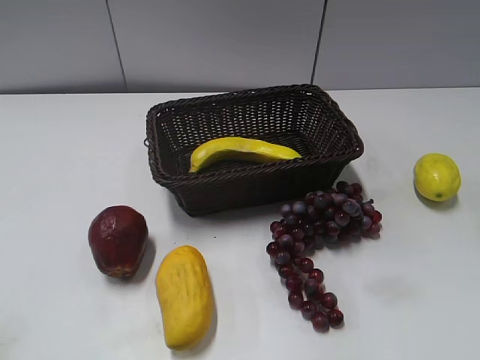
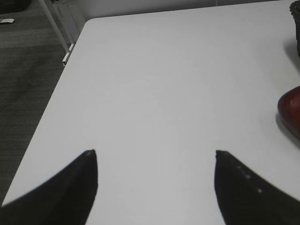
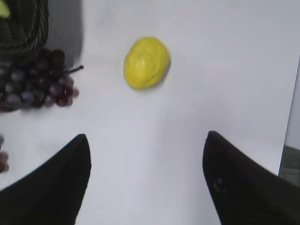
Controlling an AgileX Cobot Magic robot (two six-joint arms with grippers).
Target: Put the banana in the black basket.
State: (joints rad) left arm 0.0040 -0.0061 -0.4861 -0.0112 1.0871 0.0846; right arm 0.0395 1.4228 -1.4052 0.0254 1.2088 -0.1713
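Banana (image 1: 241, 151) in black basket (image 1: 225, 185) — near rim hides its underside.

Open desk (image 1: 67, 150) to my left of the black basket (image 1: 252, 182) — nothing there to snag on. Basket mouth clear from above; only the banana (image 1: 241, 152) lies inside, along the near wall. Near side is crowded: grapes (image 1: 321, 225) touch the basket's front right, dark red fruit (image 1: 118, 240) and mango-like fruit (image 1: 184, 295) just beside each other at front left. Lemon (image 1: 436, 177) sits alone, well apart at right — bare desk between it and the grapes.
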